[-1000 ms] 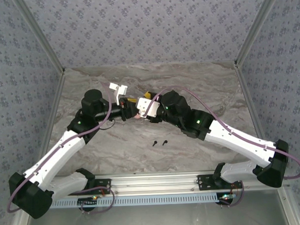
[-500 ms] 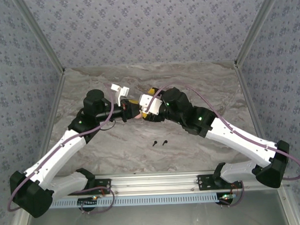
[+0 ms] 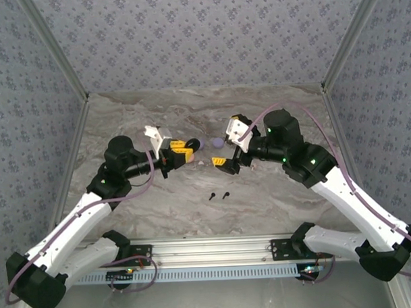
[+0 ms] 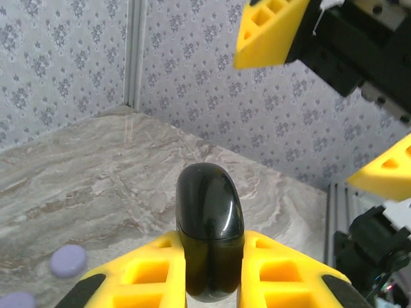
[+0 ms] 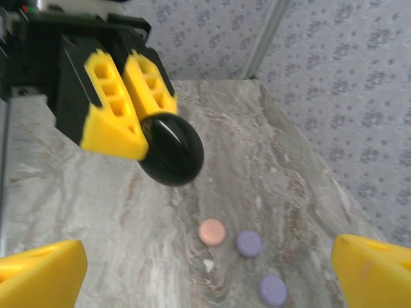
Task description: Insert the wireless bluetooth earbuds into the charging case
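My left gripper (image 3: 180, 149) is shut on a glossy black charging case (image 4: 210, 218), held upright above the table with its lid closed. From the right wrist the same case (image 5: 170, 149) shows between the left arm's yellow fingers (image 5: 112, 119). My right gripper (image 3: 229, 150) faces it a short way off, open wide with nothing between its fingers (image 5: 38, 276). Two tiny black stemmed earbuds (image 3: 212, 195) (image 3: 226, 194) lie side by side on the marble table, nearer the arm bases than either gripper.
Two purple round cases (image 5: 248, 243) (image 5: 273, 290) and a pink one (image 5: 212, 232) lie on the table under the grippers, with a tiny pale piece (image 5: 207, 264) beside them. Patterned walls close in the table (image 3: 288, 191) on three sides. A metal rail (image 3: 215, 245) runs along the near edge.
The two grippers, close together at the table's middle before, have drawn apart. The left one stayed nearly in place with the black case. The right one swung right, uncovering the purple cases.
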Robot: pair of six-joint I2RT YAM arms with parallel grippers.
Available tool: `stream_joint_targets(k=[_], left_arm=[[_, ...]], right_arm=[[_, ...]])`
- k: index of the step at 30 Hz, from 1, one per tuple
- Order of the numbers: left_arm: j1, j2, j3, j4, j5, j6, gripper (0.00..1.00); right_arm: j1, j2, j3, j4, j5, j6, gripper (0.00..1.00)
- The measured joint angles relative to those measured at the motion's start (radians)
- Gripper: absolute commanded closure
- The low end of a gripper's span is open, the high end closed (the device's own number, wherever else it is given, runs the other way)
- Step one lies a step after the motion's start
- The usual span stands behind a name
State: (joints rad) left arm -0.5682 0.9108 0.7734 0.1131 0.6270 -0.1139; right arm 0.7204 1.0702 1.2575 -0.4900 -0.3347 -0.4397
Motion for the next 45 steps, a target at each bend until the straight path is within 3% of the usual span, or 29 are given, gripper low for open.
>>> stream_joint_targets(k=[10,25,45], left_arm=[[-0.006,-0.008,-0.004,0.019,0.009,0.106,1.00],[-0.011,-0.008,-0.004,0.013,0.011,0.133,1.00],[-0.026,0.013,-0.004,-0.034,0.010,0.154,1.00]], right_arm=[[0.050,0.144,0.077,-0.008,0.000,-0.005,0.01],[0.047,0.241,0.183,-0.030,0.055,-0.017,0.15],[0.005,0.288,0.229,-0.060,0.055,0.003,0.16]])
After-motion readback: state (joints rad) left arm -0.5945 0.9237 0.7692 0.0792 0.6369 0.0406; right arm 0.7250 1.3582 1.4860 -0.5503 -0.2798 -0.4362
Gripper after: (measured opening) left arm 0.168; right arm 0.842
